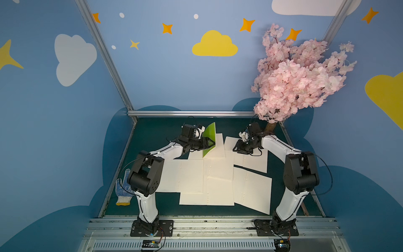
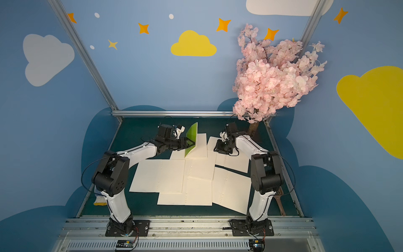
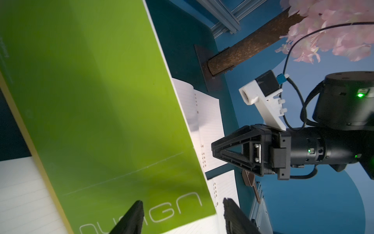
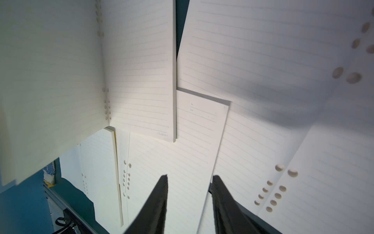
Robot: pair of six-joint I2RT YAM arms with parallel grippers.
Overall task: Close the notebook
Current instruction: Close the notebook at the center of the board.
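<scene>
Green glossy card is what you see first: the notebook (image 1: 218, 146) lies at the far middle of the tabletop (image 1: 157, 133), its page block flat and its green cover (image 1: 209, 134) raised nearly upright, free edge up. Your left pincer (image 1: 209, 143) is at that cover's outer face. In the left wrist view its fingers (image 3: 132, 216) are spread wide with the cover's white-edged corner between them, released rather than clamped; you cannot tell whether either pad touches.

Your right pincer (image 1: 236, 148) hangs low over lined pages just right of the notebook, jaws parted and nothing between them, as the right wrist view (image 4: 190, 182) shows.

Cream lined sheets (image 1: 181, 174), punched with round holes along their spines, overlap across the middle of the tabletop at slightly different angles, so square paper edges cross nearly everywhere.

Bare dark teal mat is open behind the left arm, along the far rail (image 1: 189, 113) and in the near strip.

At the far right corner a pink blossom tree (image 1: 294, 80) with a rough brown trunk crowds your right arm. A dotted knit glove (image 1: 123, 189) lies by the left edge.
</scene>
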